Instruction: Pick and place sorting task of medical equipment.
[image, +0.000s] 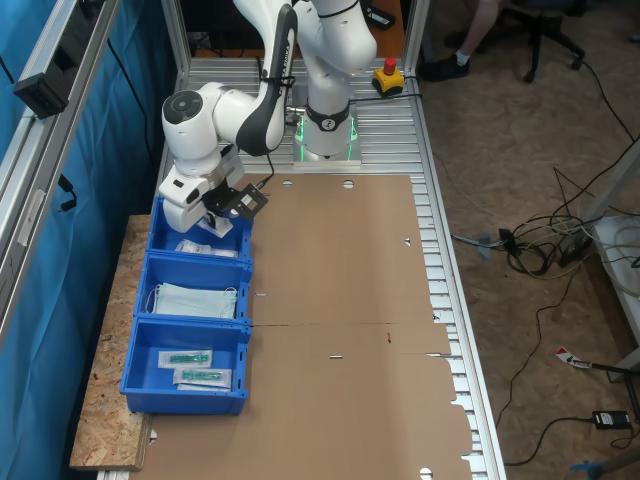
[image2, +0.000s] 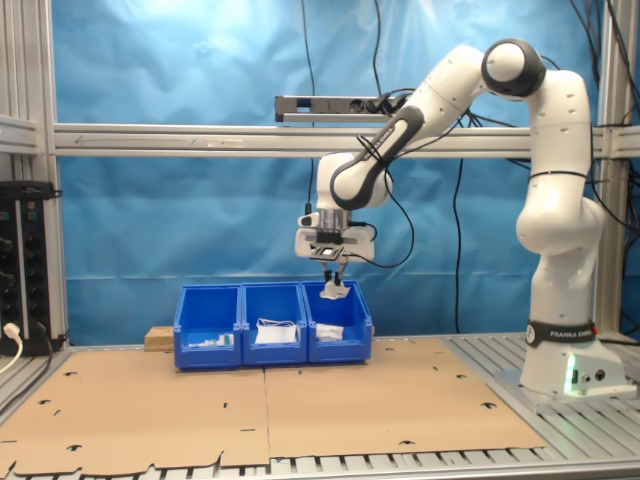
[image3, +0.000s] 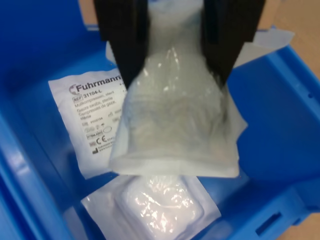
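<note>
My gripper (image3: 177, 70) is shut on a white translucent sealed packet (image3: 175, 125), which hangs crinkled from the black fingers (image3: 125, 40). It hovers over a blue bin (image3: 280, 140) with two more white packets (image3: 95, 115) lying flat on its floor. In the second exterior view the gripper (image2: 332, 270) holds the packet (image2: 332, 291) just above the bin (image2: 340, 350) at the second exterior view's right end of a row of three. In the first exterior view the gripper (image: 218, 208) is over the farthest bin (image: 243, 243).
The middle bin (image: 240, 290) holds light-blue face masks (image: 195, 300); the nearest bin (image: 235, 385) holds clear packets with green items (image: 190, 358). Brown cardboard (image: 340, 300) covers the table. The arm's base (image: 325, 130) and a red stop button (image: 388, 72) stand at the far end.
</note>
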